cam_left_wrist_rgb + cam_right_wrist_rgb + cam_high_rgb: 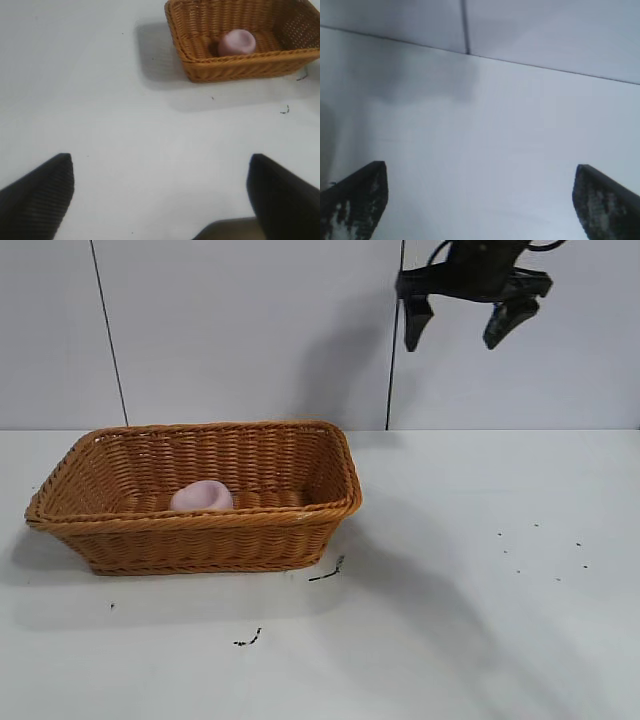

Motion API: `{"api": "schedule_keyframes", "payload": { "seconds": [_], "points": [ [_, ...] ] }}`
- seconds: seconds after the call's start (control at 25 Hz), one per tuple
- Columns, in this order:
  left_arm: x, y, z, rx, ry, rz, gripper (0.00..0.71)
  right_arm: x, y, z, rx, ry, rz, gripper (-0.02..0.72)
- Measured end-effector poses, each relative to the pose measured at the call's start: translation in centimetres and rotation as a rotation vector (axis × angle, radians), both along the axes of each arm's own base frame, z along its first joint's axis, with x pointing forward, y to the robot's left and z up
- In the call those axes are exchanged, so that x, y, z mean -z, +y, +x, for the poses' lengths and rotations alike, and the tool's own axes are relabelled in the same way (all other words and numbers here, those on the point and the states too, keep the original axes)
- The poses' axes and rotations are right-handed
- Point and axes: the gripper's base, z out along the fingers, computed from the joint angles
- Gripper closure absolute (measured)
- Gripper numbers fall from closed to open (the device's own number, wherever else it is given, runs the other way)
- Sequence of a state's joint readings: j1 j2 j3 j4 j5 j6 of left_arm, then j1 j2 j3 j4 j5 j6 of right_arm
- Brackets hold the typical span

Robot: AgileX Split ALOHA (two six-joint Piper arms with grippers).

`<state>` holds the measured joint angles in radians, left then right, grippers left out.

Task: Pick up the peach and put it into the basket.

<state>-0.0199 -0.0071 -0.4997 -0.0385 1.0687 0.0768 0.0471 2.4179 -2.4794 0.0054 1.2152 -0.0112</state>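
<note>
Dark specks point(248, 640) on the white table point(480, 620) in front. Behind them the basket point(200, 540), peach point(201, 497) lying inside on its floor. Right gripper point(465, 325) high above, fingers spread, empty. Left gripper point(160, 190) over bare table, fingers spread, empty

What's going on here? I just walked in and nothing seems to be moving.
The peach lies inside the basket on the table. Nothing is held. The right gripper hangs open high above the table, right of the basket. The left gripper is open too, over bare table apart from the basket.
</note>
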Motion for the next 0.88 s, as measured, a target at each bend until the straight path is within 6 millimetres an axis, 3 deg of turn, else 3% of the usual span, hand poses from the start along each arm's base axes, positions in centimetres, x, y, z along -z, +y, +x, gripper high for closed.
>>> {"api": "schedule_keyframes", "payload": {
  "seconds": [0.2, 0.36, 0.48, 0.68, 0.88],
  "points": [
    [0.0, 0.0, 0.0, 0.000, 0.000, 0.000, 0.018, -1.4, -0.4, -1.8, -0.008, 0.034, -0.007, 0.014],
    [0.0, 0.0, 0.0, 0.000, 0.000, 0.000, 0.018, -3.4, -0.6, -5.0, -0.013, 0.074, -0.010, 0.014],
    [0.0, 0.0, 0.0, 0.000, 0.000, 0.000, 0.018, -5.4, -0.7, -8.7, -0.013, 0.097, -0.010, 0.014],
    [0.0, 0.0, 0.0, 0.000, 0.000, 0.000, 0.018, -8.5, -1.0, -16.8, -0.013, 0.111, -0.011, 0.014],
    [0.0, 0.0, 0.0, 0.000, 0.000, 0.000, 0.018, -9.6, -1.4, -25.3, -0.011, 0.107, -0.009, 0.014]
  ]
}}
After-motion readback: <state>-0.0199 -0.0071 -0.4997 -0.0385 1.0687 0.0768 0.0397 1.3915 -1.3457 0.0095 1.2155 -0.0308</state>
